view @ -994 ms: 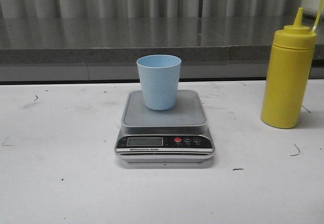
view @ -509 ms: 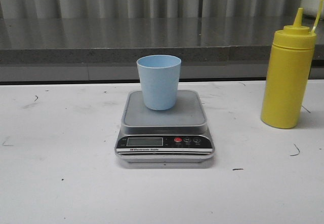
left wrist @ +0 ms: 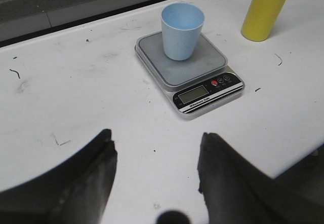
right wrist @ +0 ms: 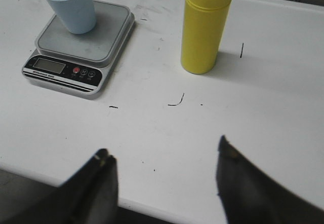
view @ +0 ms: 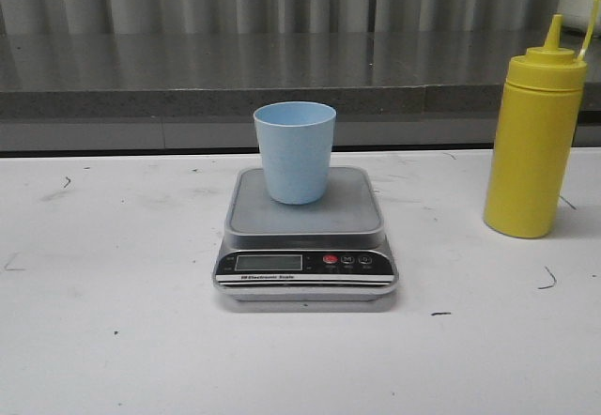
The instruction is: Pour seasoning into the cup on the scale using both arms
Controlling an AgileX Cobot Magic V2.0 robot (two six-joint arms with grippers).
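One seasoning bottle [view: 533, 143], one cup [view: 295, 151]

A light blue plastic tumbler [right wrist: 69, 4] stands on a flat silver-grey digital scale [right wrist: 81, 46], with a tall yellow plastic squeeze bottle [right wrist: 204, 27] well apart on the white desk [right wrist: 263, 97].

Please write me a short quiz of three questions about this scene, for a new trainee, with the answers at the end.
1. True or false: the blue cup stands on the scale.
2. Where is the yellow bottle? A) on the scale B) on the table, to the right of the scale C) held by the right tool
3. Fill in: both the left tool and the right tool are ____ and hold nothing.

Key: 1 true; 2 B; 3 open.
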